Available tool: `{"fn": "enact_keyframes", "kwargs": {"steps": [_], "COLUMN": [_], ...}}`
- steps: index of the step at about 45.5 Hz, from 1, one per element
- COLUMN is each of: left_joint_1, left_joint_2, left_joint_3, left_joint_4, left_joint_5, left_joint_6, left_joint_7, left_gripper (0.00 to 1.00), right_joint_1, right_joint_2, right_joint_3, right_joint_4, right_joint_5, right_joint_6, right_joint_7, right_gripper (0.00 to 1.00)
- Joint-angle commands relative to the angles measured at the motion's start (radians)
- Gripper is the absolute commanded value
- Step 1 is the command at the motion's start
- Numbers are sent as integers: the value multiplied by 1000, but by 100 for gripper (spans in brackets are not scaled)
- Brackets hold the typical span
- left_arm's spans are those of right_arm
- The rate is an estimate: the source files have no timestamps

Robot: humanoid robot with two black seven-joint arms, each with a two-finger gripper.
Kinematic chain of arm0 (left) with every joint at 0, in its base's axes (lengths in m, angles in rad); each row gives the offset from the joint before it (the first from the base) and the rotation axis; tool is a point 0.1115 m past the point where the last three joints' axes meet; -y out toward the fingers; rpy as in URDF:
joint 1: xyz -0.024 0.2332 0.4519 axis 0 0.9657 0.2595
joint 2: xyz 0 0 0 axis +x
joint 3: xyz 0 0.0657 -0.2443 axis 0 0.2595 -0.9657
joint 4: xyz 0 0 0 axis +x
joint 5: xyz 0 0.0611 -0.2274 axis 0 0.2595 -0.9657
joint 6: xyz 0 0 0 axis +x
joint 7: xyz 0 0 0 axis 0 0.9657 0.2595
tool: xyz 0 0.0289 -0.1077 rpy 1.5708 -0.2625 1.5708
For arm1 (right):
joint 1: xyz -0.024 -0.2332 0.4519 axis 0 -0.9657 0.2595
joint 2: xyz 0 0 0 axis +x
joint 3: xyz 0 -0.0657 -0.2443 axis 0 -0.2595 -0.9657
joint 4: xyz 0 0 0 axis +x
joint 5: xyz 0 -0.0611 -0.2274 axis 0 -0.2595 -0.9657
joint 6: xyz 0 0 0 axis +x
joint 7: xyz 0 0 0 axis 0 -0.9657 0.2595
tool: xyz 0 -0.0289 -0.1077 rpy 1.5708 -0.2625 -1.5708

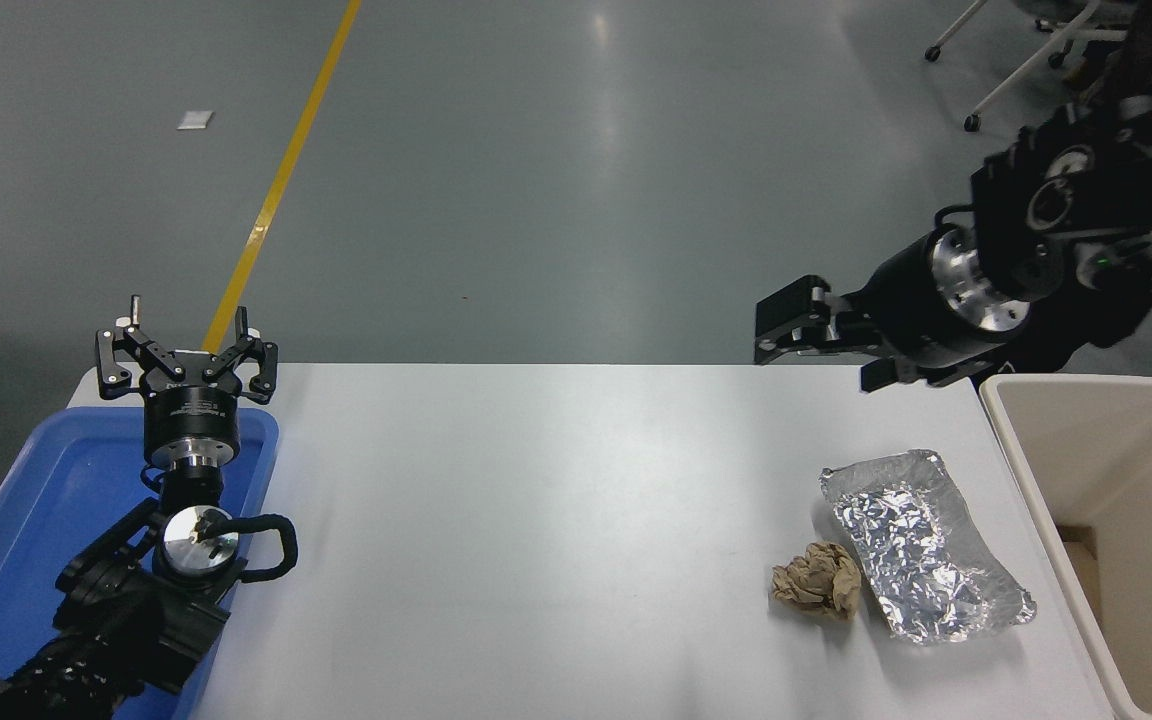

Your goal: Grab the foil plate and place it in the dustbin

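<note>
The shiny, crinkled silver foil plate (921, 545), shallow and roughly rectangular with a rolled rim, lies flat on the white table (536, 520), untouched. Just beside the plate's right side stands the large cream plastic dustbin (1036, 480) with smooth walls and a thick rim; something brown shows low inside it, too little to identify. Against the plate's left side sits a crumpled brown paper ball (818, 582). Beyond the plate's far end, over the table's far edge, the black right gripper (816, 345) hangs in the air, well apart from the plate; its fingers are spread. Left of the plate the tabletop stretches bare to a blue plastic tray (6, 540), above which the parked left gripper (186, 350) holds its fingers wide.
</note>
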Motion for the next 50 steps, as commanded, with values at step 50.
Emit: {"fn": "enact_keyframes", "kwargs": {"steps": [50], "left_joint_1": [0], "left_joint_2": [0], "left_joint_3": [3], "left_joint_4": [-1], "left_joint_5": [0], "left_joint_6": [0], "left_joint_7": [0], "left_gripper": [99], "right_joint_1": [-982], "right_joint_2": [-151], "right_joint_3": [105], "right_joint_4": [-452], "right_joint_5": [-637], "right_joint_6": [-714], "right_joint_7": [-4], "right_gripper": [100]}}
